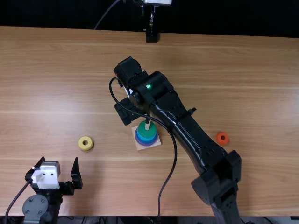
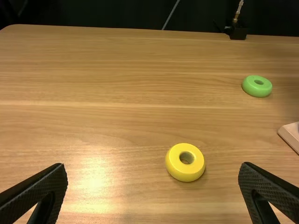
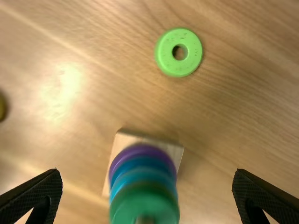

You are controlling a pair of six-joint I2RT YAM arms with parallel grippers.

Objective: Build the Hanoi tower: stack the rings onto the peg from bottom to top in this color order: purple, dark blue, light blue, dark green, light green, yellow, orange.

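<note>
Left claw (image 1: 59,161): hung open near the front edge.
Yellow ring (image 1: 85,143): lay on the desk (image 1: 51,98).
Light green ring (image 3: 178,52): lay beyond the base (image 3: 128,139).
Right claw (image 1: 127,111): hung near the peg (image 1: 147,125), fingers apart.
Peg: held purple ring (image 3: 140,149), dark blue ring (image 3: 141,162), light blue ring (image 3: 143,175), dark green ring (image 3: 144,201), upward.
Orange ring (image 1: 222,138): lay right.

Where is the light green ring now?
Both wrist views show the light green ring on the table, beyond the wooden base, farther from the left gripper than the yellow ring.
</note>
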